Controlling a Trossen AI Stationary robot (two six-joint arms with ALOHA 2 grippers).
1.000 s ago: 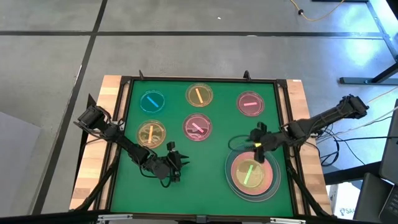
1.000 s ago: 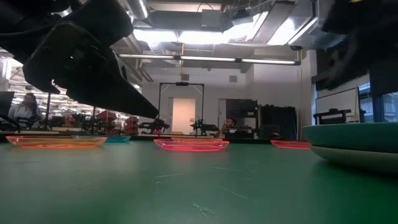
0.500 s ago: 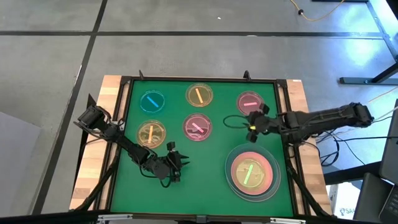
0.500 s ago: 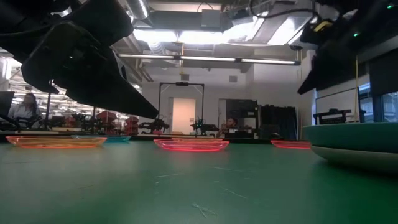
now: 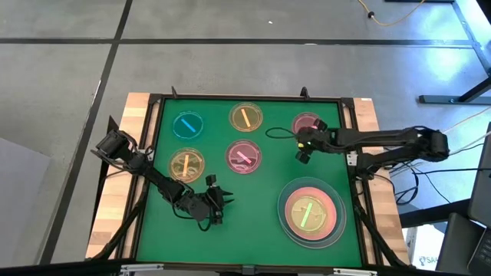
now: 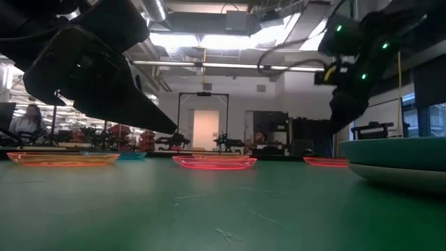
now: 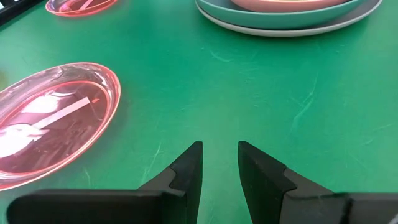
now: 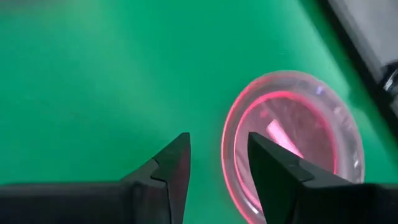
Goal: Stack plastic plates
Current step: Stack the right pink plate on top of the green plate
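Observation:
My right gripper (image 5: 300, 150) (image 8: 217, 152) hovers open above the green mat, just beside the near-left rim of a small translucent pink plate (image 5: 309, 123) (image 8: 298, 124); it touches nothing. Near the right near corner stands a stack (image 5: 310, 213): a grey-white and a teal large plate (image 7: 286, 22), a pink large plate, and a small green plate (image 5: 308, 212) on top. Lying flat on the mat are a blue (image 5: 187, 125), two yellow (image 5: 245, 117) (image 5: 186, 164) and another pink small plate (image 5: 243, 156) (image 7: 43, 121). My left gripper (image 5: 219, 201) (image 7: 219, 155) waits near the near edge, fingers slightly apart.
A raised dark frame (image 5: 245, 97) borders the mat, with wooden table edges (image 5: 138, 115) outside it. Bare mat (image 5: 245, 222) lies between my left gripper and the stack. In the low view the right gripper (image 6: 343, 104) hangs well above the table.
My right gripper has moved from above the stack toward the far edge and somewhat leftward, ending beside the far-right pink plate. The green plate stays on top of the stack. My left arm has kept still.

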